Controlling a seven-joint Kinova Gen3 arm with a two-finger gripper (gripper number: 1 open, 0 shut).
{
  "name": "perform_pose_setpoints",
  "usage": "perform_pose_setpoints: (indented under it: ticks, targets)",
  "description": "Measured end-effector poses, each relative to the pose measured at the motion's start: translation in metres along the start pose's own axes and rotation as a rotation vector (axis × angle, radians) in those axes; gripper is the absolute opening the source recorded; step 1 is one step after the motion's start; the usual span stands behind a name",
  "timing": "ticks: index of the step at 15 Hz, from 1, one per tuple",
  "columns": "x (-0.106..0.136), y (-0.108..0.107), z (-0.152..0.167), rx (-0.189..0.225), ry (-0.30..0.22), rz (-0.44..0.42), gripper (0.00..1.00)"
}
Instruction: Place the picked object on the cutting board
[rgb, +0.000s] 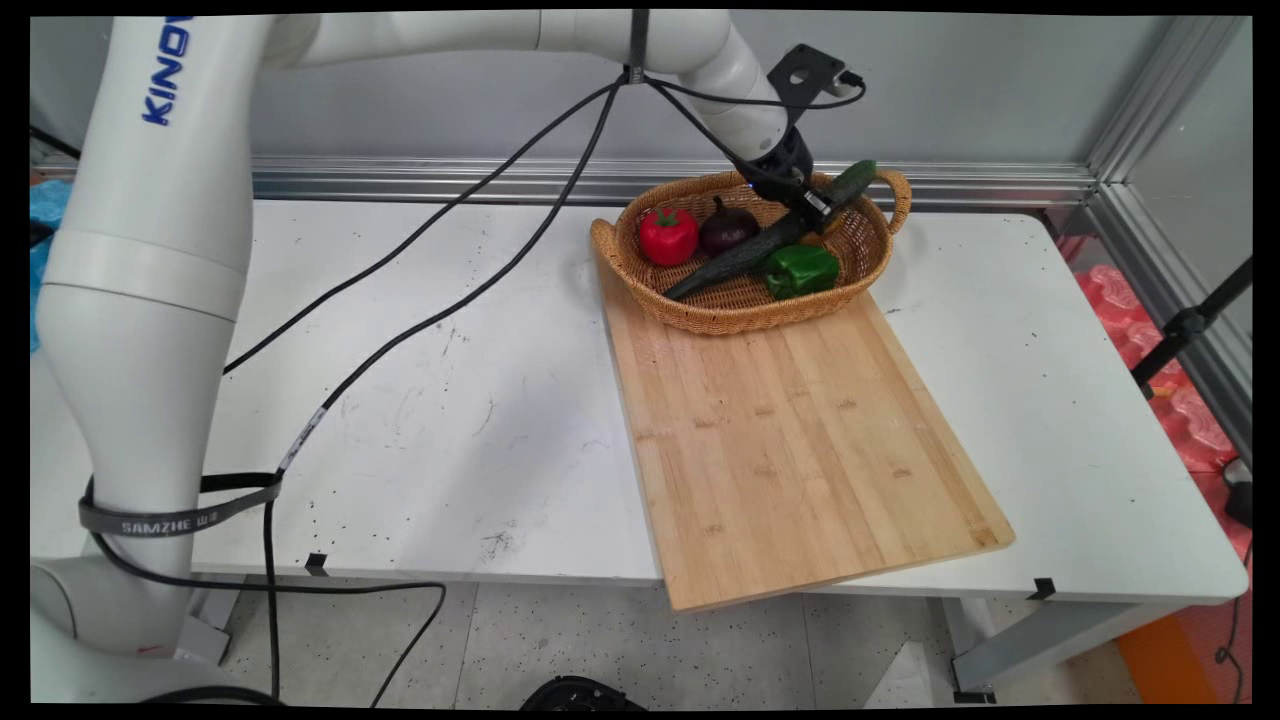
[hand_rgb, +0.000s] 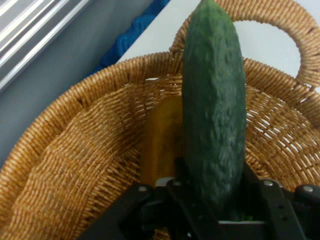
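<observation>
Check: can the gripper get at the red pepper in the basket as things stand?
Probably not yet: the gripper is shut on the cucumber, which slants across the basket right beside the red pepper. From above, the pepper itself looks uncovered.

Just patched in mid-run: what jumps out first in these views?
The gripper is down in the wicker basket at the table's far side, its fingers shut on a long cucumber that lies slantwise across the basket. Beside the cucumber sit a red pepper, a dark eggplant and a green pepper. The basket rests on the far end of a bare wooden cutting board.
</observation>
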Motion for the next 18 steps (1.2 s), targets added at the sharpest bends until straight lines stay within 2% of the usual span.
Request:
perform_pose_setpoints:
  ticks: [7,13,18]
  targets:
    - [0.014,-0.001,-0.024,0.007,0.026,0.049,0.00]
    - [0.038,0.007,-0.076,0.002,0.076,0.100,0.00]
    - [0.048,0.026,-0.127,-0.041,0.105,0.136,0.00]
